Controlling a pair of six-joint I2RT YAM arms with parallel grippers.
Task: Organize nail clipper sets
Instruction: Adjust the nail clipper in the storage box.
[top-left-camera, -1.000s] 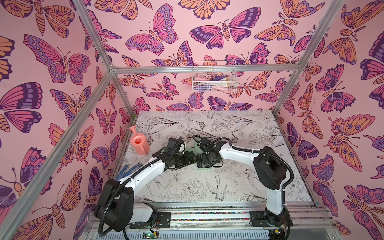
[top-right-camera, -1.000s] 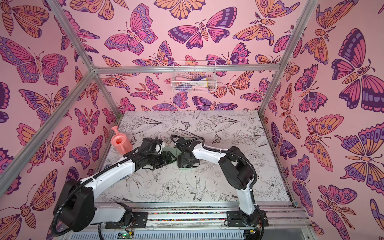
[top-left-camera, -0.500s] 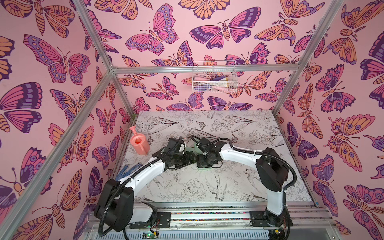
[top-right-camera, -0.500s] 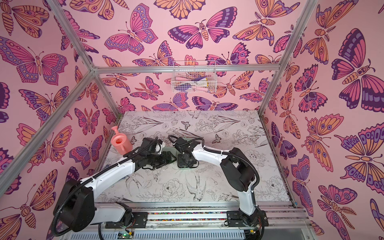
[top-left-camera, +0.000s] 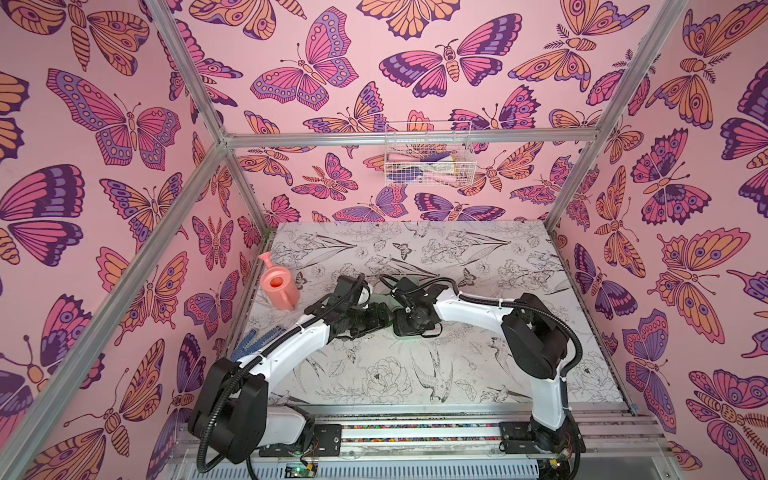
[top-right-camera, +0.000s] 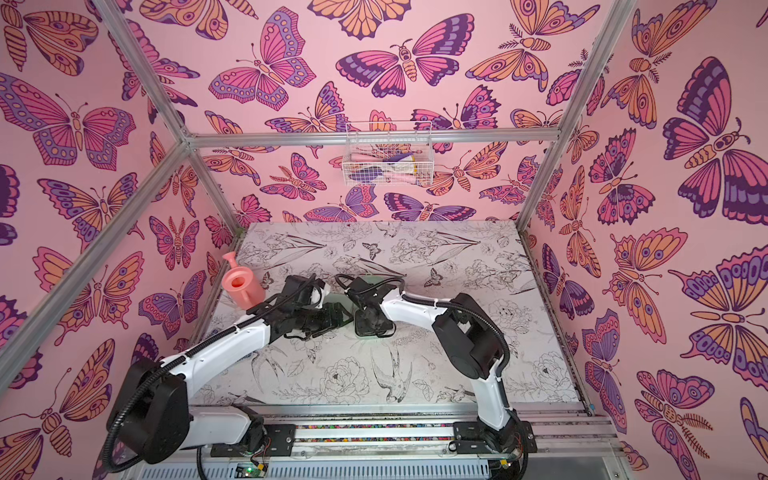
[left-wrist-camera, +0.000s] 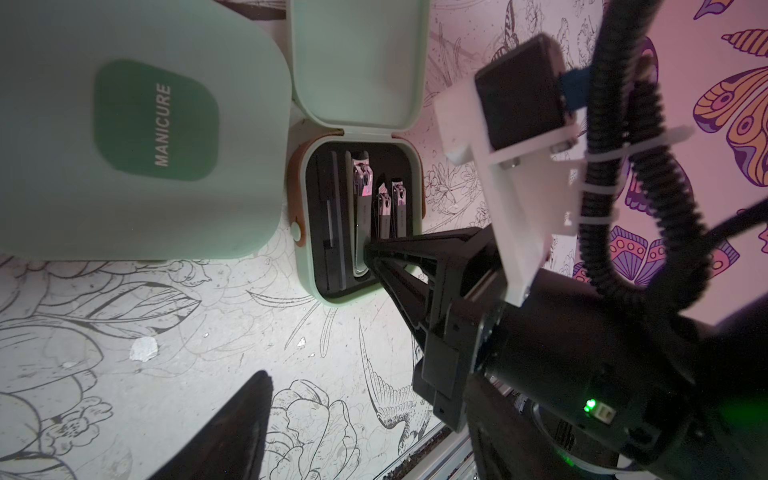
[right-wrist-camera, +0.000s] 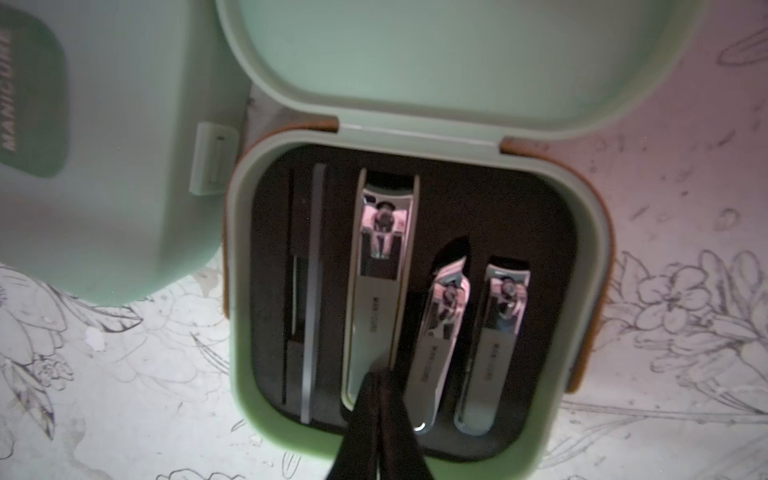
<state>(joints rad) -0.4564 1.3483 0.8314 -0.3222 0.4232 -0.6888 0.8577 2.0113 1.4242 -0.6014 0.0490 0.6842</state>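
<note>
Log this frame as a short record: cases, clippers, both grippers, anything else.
open case: lid swung back, black insert showing
closed case: right beside the open case, MANICURE label up
large clipper: in the open case, straight
middle clipper: in the open case, askew
small clipper: in the open case, straight
right gripper: shut, tips at the large clipper's end
left gripper: open, holding nothing
watering can: upright by the left wall

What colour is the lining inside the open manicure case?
Black lining, clearest in the right wrist view.
</note>
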